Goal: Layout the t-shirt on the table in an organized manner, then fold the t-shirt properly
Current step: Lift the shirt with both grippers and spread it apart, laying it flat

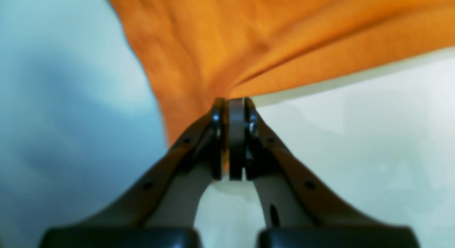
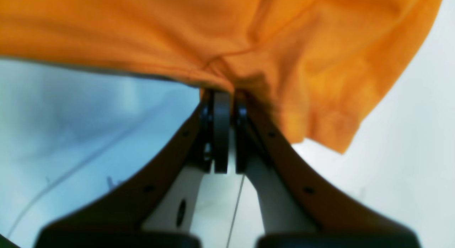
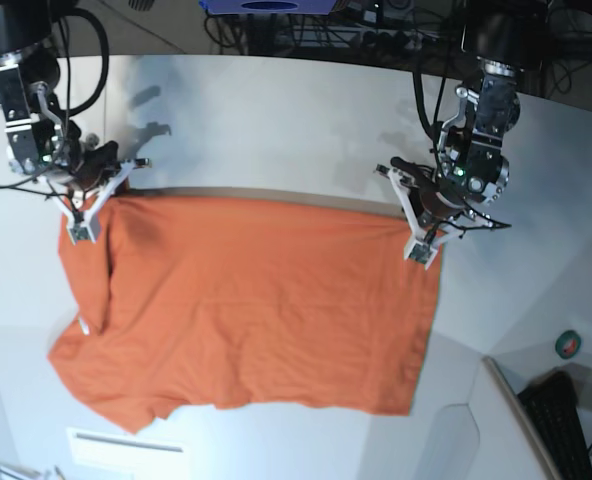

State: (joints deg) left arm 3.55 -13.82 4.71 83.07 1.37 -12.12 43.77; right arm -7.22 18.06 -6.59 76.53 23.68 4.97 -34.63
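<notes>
The orange t-shirt point(image 3: 246, 300) lies spread across the white table point(image 3: 276, 110), its far edge pulled into a straight line between both arms. In the base view my left gripper point(image 3: 417, 238) is shut on the shirt's far right corner. My right gripper point(image 3: 84, 215) is shut on the far left corner, where a sleeve hangs below. The left wrist view shows the gripper point(image 1: 233, 102) pinching the t-shirt point(image 1: 249, 38), which fans out from the tips. In the right wrist view the gripper point(image 2: 222, 93) clamps a bunched hem of the t-shirt point(image 2: 177, 34) a little above the table point(image 2: 408, 141).
A small grey-white panel with a slot point(image 3: 116, 443) sits at the front left. A keyboard point(image 3: 568, 425) and a small round green object point(image 3: 569, 344) lie at the front right. Cables and equipment crowd the far edge. A thin dark seam point(image 2: 71, 170) crosses the tabletop.
</notes>
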